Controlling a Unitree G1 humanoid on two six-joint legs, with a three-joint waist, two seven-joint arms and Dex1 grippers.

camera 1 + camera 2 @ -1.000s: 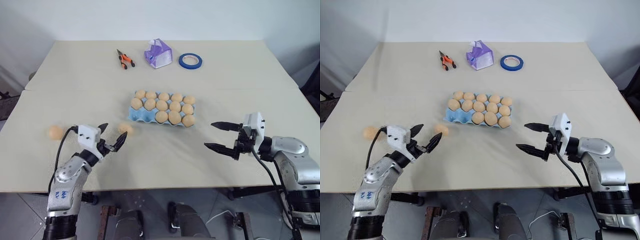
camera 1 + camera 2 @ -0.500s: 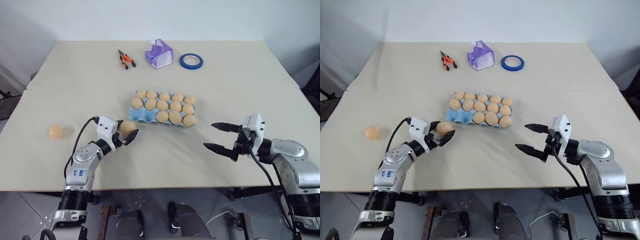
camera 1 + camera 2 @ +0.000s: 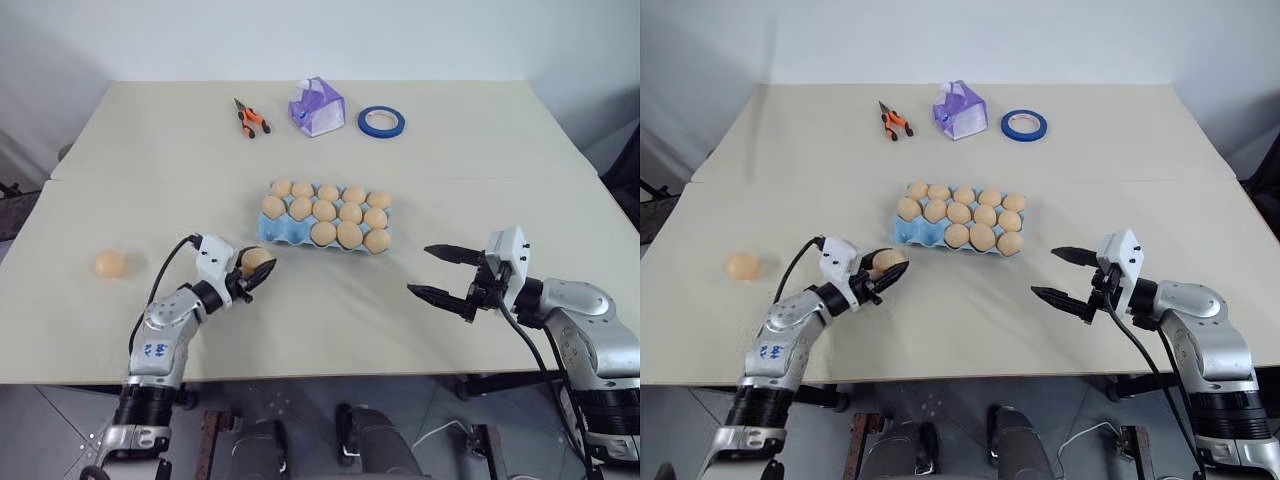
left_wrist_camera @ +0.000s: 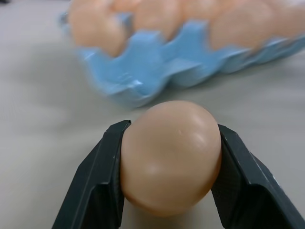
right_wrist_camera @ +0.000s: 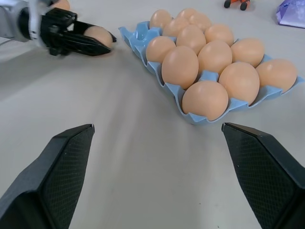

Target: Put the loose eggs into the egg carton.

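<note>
My left pincer (image 4: 169,157) is clamped on one loose egg (image 4: 170,155), low over the desk (image 3: 330,310), with the egg carton (image 3: 283,231) just ahead of it. Another loose egg (image 3: 110,264) lies well off to its left. My right pincer (image 3: 436,271) hangs spread apart, holding nothing, the carton ahead to its left.

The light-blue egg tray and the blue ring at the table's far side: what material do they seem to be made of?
The light-blue moulded egg tray: probably pressed pulp or thin plastic, matt, with soft formed peaks. The blue ring-shaped roll: probably adhesive tape, slightly glossy, a thin wound band around an open centre.
</note>
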